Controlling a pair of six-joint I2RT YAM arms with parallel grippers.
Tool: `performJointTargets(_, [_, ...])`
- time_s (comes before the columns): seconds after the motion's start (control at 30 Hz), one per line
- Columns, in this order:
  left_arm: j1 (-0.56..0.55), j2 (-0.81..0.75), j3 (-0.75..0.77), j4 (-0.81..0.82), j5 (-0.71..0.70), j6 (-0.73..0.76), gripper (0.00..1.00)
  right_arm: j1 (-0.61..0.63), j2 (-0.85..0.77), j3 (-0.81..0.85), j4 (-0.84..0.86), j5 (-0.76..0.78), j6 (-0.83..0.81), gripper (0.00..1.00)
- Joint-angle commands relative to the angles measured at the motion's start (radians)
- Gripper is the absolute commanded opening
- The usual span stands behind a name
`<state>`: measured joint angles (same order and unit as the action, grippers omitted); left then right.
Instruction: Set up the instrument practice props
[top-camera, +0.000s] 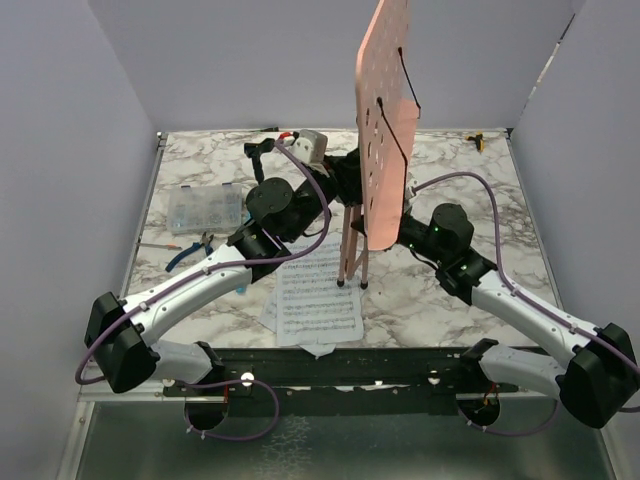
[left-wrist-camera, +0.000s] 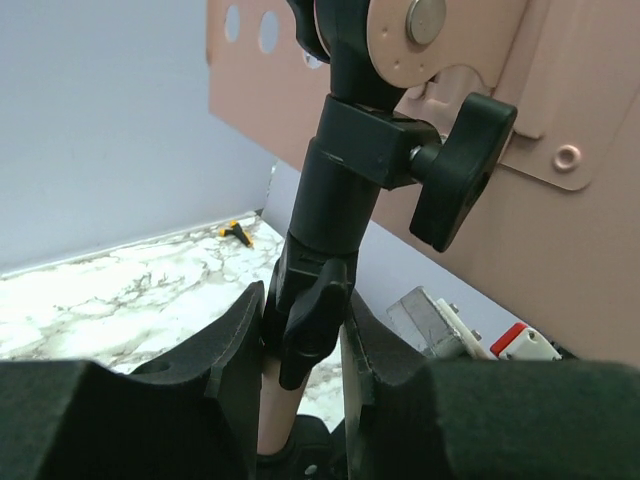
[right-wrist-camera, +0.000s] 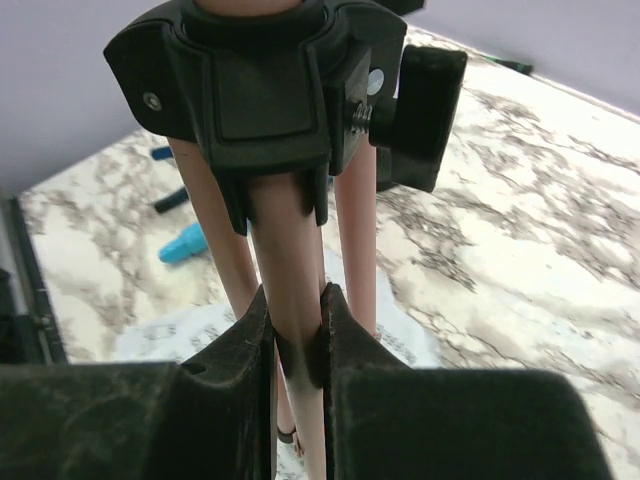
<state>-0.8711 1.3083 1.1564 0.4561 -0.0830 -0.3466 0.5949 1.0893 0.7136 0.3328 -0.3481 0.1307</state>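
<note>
Pink music stand upright mid-tabletop, tripod legs barely spread | left gripper clenched on pole knob | right gripper clenched on leg | sheet-music pages not yet on panel

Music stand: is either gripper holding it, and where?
Both hold the stand: left gripper on the black pole knob, right gripper on a pink leg below the hub.
</note>
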Motion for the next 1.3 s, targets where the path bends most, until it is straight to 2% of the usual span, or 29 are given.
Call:
performJointTargets(0.0, [-0.028, -0.113, -0.019, 0.199, 0.065, -0.076, 0.00, -0.033, 0.021, -0.044, 0.099, 0.329, -0.038, 0.01])
performJointTargets(0.2, [-0.026, -0.144, -0.087, 0.199, 0.082, -0.074, 0.00, -0.033, 0.017, -0.093, 0.146, 0.388, -0.061, 0.01])
performJointTargets(0.47, [-0.028, -0.130, -0.109, 0.197, 0.131, -0.086, 0.00, -0.033, -0.020, -0.152, 0.144, 0.308, -0.102, 0.01])
performJointTargets(0.73, [-0.027, -0.097, -0.097, 0.191, 0.199, -0.091, 0.00, -0.033, -0.089, -0.256, 0.149, 0.323, -0.120, 0.01])
performJointTargets(0.93, [-0.027, -0.079, -0.086, 0.181, 0.210, -0.072, 0.17, -0.033, -0.075, -0.248, 0.115, 0.293, -0.121, 0.01])
performJointTargets(1.1, [-0.027, -0.088, -0.058, 0.077, 0.205, 0.047, 0.43, -0.033, -0.080, -0.217, 0.065, 0.286, -0.121, 0.01])
performJointTargets(1.27, [-0.027, -0.089, -0.027, -0.033, 0.200, 0.142, 0.54, -0.033, -0.069, -0.185, 0.018, 0.279, -0.121, 0.01])
